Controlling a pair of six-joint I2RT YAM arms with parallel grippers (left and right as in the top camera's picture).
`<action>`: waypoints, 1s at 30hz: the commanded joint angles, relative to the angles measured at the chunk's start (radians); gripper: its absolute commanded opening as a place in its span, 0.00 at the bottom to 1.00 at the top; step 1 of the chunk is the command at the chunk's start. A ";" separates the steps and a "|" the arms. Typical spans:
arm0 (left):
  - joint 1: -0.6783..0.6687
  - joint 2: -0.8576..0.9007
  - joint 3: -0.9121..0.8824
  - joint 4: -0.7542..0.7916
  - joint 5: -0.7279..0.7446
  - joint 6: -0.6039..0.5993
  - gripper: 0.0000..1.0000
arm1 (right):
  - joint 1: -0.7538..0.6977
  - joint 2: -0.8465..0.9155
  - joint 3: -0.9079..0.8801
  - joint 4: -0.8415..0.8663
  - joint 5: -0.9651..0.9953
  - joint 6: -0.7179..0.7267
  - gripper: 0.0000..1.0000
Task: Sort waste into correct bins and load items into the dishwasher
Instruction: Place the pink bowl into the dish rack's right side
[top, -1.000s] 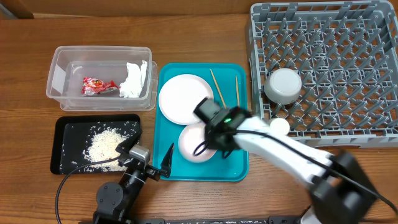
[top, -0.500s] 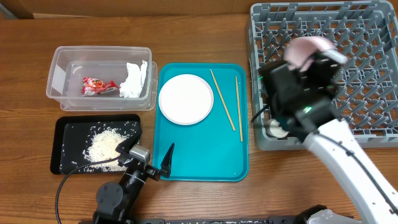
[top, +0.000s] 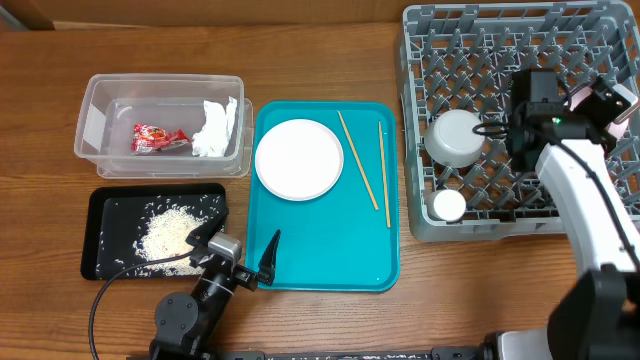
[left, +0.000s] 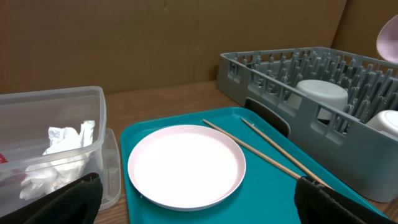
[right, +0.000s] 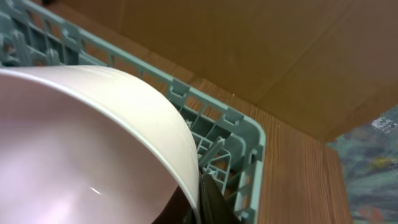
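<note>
Dish rack (top: 500, 60) holding silvery-grey bowl (top: 456, 138) and small white cup (top: 449, 206) near left wall. Right gripper (top: 595, 100) clamping rim of small pale pink dish (right: 93, 143), holding it tilted above rack's right side. Left gripper (top: 235, 248) sitting at table edge, fingers spread, gripping nothing. Large white plate (top: 298, 159) and chopsticks (top: 358, 160) lying on teal tray (top: 330, 250).
</note>
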 joint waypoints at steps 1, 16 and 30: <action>0.010 -0.009 -0.004 0.001 0.015 0.015 1.00 | -0.011 0.050 0.005 0.034 -0.029 -0.091 0.04; 0.010 -0.009 -0.004 0.001 0.015 0.015 1.00 | -0.005 0.180 0.005 0.100 -0.029 -0.154 0.04; 0.010 -0.009 -0.004 0.001 0.015 0.015 1.00 | 0.031 0.180 0.005 0.268 -0.045 -0.407 0.04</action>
